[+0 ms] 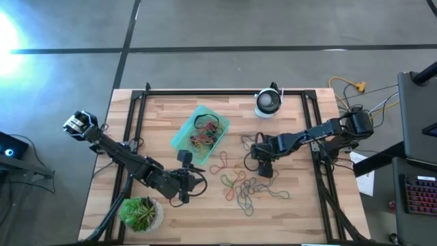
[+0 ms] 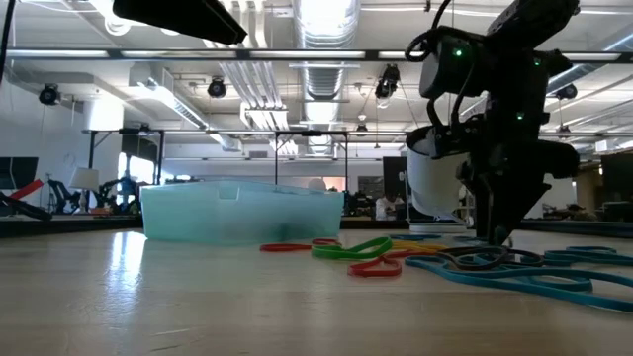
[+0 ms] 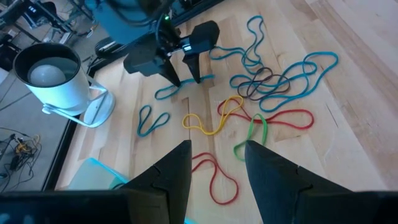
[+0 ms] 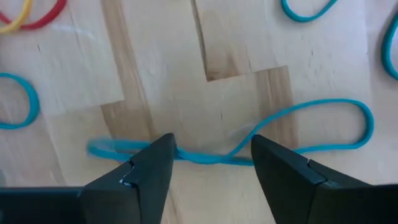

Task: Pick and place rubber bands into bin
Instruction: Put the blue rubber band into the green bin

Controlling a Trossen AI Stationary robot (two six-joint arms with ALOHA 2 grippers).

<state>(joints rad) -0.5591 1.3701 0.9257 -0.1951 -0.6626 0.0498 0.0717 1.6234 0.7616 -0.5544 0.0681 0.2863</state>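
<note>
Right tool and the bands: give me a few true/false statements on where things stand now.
1. The right tool is open, fingers straddling a blue rubber band lying on the table. True.
2. The bin is empty. False: the high view shows several bands already inside it.
3. The left tool is clamped on a red band. False: it is open and holds nothing; the red band lies on the wood beneath it.
4. Many loose rubber bands lie on the table outside the bin. True.
5. The potted plant stands next to the white round device. False: they sit at opposite corners of the table.
</note>
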